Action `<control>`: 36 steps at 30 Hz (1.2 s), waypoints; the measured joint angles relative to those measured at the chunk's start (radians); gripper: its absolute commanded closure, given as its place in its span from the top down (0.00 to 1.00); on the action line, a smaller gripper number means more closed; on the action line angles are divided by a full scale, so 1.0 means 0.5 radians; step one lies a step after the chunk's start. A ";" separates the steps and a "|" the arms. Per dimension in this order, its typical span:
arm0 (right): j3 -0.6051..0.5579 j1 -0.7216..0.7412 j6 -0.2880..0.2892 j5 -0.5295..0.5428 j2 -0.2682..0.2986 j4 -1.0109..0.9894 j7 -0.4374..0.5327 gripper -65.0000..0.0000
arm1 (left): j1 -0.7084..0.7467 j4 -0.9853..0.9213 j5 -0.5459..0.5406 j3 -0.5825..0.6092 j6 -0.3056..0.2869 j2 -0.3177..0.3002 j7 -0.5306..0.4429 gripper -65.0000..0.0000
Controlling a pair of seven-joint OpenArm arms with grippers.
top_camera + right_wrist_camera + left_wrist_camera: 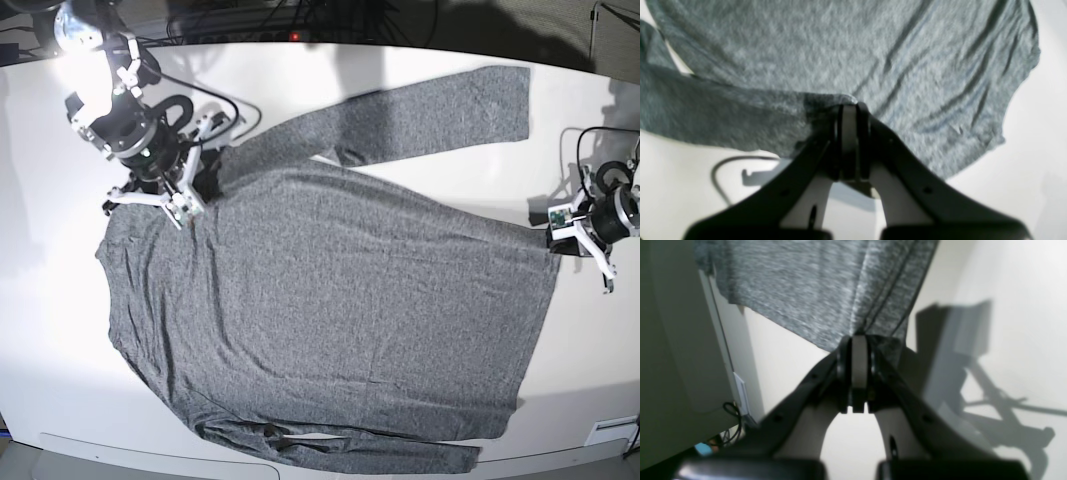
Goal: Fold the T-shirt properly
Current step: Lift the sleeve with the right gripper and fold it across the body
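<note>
The heather-grey T-shirt (340, 300) lies spread over the white table (50, 330). One long sleeve (440, 115) stretches toward the back right, and the other (340, 450) lies along the near edge. At the back left, my right gripper (203, 178) is shut on the cloth where that sleeve meets the body. The right wrist view shows the right gripper (849, 108) pinching a fold of the T-shirt (907, 66). At the table's right side my left gripper (553, 238) is shut on a hem corner. In the left wrist view the left gripper (859, 340) holds that corner of the T-shirt (820, 286) taut.
Black cables (215, 100) of the right arm loop in the air beside its gripper. A white bracket (756, 176) is mounted on the right gripper. The table's front edge (120, 448) runs close below the shirt, and its right edge is near the left arm.
</note>
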 measured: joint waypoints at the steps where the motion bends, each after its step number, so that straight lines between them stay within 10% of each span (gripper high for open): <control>1: 0.000 0.022 0.000 0.004 -0.024 -0.001 -0.002 0.00 | -0.011 0.000 -0.012 0.001 0.000 0.001 0.002 0.00; 13: 0.002 0.367 -0.006 0.002 -0.273 -0.249 -0.007 0.00 | -0.049 -0.017 -0.036 0.001 0.000 0.134 0.070 0.00; 36: 0.235 0.759 -0.111 0.110 -0.295 -0.696 -0.019 0.00 | -0.404 -0.560 -0.168 0.000 0.122 0.262 0.114 0.00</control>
